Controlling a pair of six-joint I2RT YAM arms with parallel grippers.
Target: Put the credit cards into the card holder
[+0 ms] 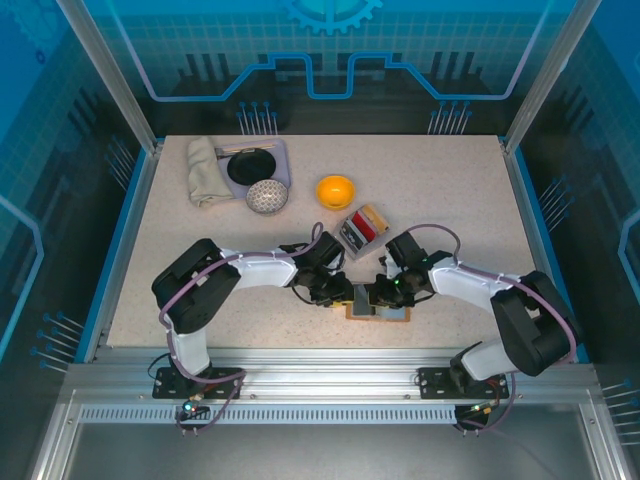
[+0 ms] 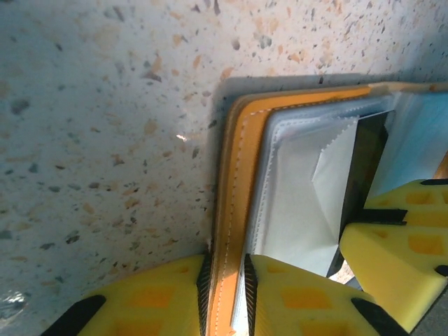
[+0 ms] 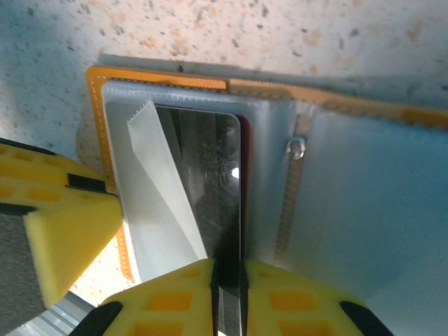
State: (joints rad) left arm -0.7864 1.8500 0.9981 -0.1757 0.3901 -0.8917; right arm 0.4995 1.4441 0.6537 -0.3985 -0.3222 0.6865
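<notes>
In the top view the card holder (image 1: 392, 314) lies open on the bench (image 1: 450, 200), near the front edge and between the two arms. The left pincer (image 1: 343, 295) and the right pincer (image 1: 381, 293) both reach down onto it. Farther back stands a grey tray (image 1: 362, 230) with cards in it, and an orange bowl (image 1: 335, 190) is just behind the tray. In the left wrist view the yellow pads (image 2: 294, 294) of the left pincer are closed on the orange leather edge of the card holder. In the right wrist view the right pincer is pinched narrow on a black card (image 3: 210, 175), which sits partly inside a clear pocket, and a red edge shows just beside it.
</notes>
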